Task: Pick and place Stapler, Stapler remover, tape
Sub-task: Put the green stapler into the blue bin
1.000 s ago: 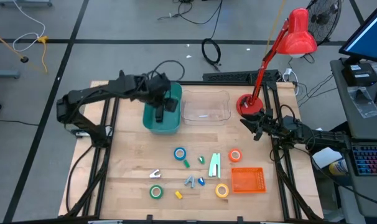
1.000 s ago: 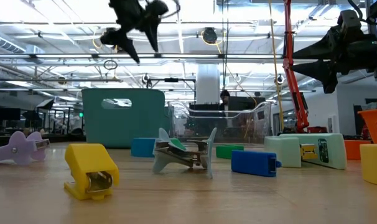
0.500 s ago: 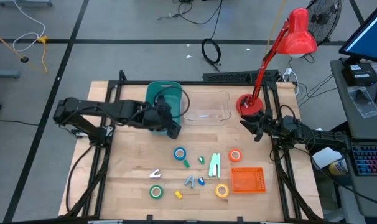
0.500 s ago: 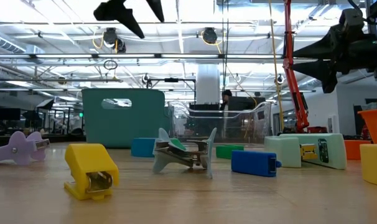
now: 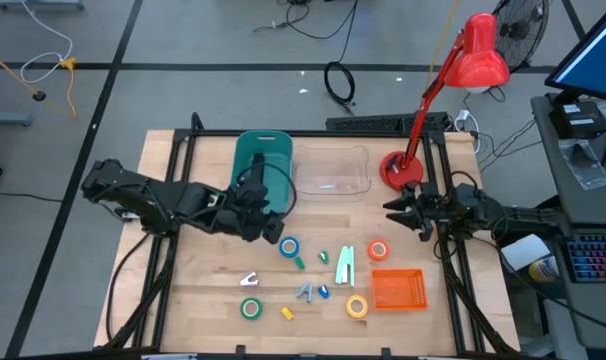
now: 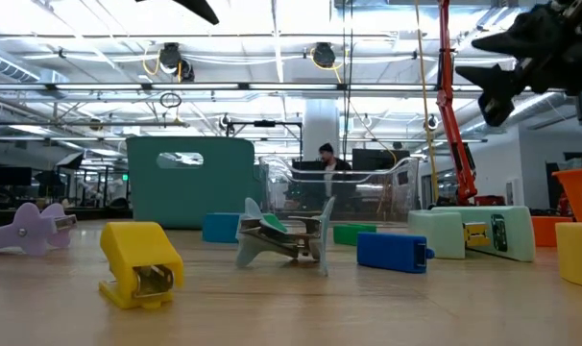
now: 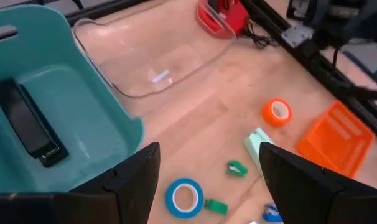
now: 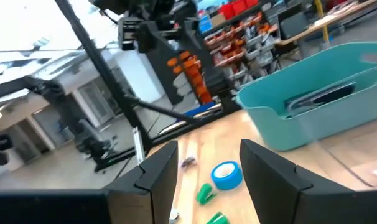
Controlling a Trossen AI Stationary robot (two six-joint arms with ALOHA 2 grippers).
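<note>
My left gripper (image 5: 270, 226) hovers open above the table, just near of the teal bin (image 5: 263, 160), with nothing between its fingers (image 7: 208, 155). A black stapler (image 7: 28, 124) lies flat in the bin. The blue tape roll (image 5: 289, 247) lies just nearer than the gripper. Also flat on the wood are the orange-red roll (image 5: 378, 250), the green roll (image 5: 250, 309), the yellow roll (image 5: 357, 306), a mint stapler (image 5: 344, 265) and small staple removers (image 5: 305, 292). My right gripper (image 5: 393, 210) waits open in the air at the table's right side.
A clear tub (image 5: 331, 172) stands right of the teal bin. An orange basket (image 5: 397, 289) sits at the near right, and a red lamp's base (image 5: 400, 168) at the far right. Bare wood lies at the near left.
My left gripper has swung from above the teal bin toward the table's near edge, rolling as it went. It now hangs over the wood by the blue tape roll, still open. My right gripper has turned a little in place. Nothing on the table has moved.
</note>
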